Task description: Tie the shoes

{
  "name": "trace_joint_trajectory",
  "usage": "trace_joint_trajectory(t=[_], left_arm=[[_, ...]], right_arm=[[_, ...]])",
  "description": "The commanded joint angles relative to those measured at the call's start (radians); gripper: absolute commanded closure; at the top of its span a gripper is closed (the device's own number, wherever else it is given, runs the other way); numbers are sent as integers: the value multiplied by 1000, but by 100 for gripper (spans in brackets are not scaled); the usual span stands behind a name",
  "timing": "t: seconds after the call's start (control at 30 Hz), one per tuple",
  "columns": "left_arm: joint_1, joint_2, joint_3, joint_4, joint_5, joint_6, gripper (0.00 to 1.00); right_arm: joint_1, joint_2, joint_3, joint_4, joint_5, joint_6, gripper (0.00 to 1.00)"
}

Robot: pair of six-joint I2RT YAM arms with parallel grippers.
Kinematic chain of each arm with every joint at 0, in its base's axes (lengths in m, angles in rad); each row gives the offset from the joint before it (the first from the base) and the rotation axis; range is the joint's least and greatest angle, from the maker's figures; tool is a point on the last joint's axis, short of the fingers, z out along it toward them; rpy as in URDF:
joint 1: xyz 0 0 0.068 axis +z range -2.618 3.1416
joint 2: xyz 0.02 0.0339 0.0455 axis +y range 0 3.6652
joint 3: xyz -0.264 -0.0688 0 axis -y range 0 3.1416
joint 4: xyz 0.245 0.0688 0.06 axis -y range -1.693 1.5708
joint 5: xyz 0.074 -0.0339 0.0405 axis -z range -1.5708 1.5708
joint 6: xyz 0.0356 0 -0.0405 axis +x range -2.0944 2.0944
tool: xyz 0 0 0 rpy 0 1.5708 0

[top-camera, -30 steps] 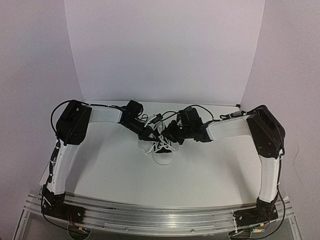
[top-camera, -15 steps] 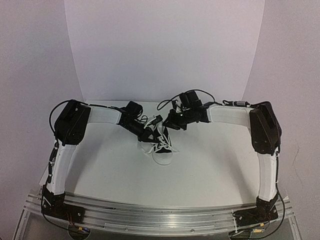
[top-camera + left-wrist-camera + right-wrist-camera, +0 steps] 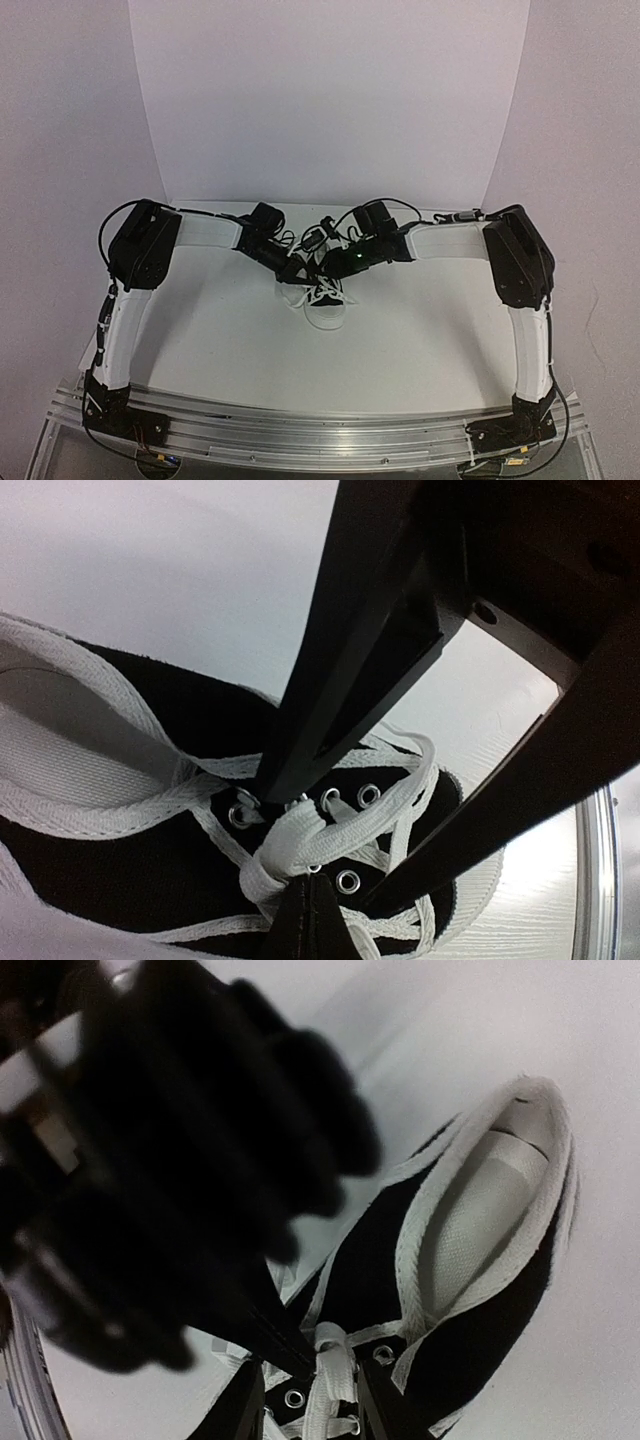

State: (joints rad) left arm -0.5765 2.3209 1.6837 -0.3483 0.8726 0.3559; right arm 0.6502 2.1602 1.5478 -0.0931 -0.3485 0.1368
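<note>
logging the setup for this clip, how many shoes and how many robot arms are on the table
sneaker: 1
robot arms: 2, left arm and right arm
total: 3

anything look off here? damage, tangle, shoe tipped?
Nothing damaged or spilled. The sneaker stands upright. Its laces lie loose across the eyelets, no bow yet. The left gripper and right gripper crowd close over them; a blurred dark bulk blocks much of the right wrist view.
</note>
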Motion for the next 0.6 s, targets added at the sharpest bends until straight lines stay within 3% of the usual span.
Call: trace_joint_trajectory(t=[0.0, 0.37, 0.57], left_arm=[[4, -48, -51, 43, 24, 2, 100], [4, -48, -60, 63, 25, 49, 100], [4, -53, -70, 82, 26, 49, 100]], right_arm=[[-1, -7, 30, 111, -69, -216, 68], [10, 68, 70, 93, -35, -287, 78], [26, 89, 72, 17, 26, -329, 78]])
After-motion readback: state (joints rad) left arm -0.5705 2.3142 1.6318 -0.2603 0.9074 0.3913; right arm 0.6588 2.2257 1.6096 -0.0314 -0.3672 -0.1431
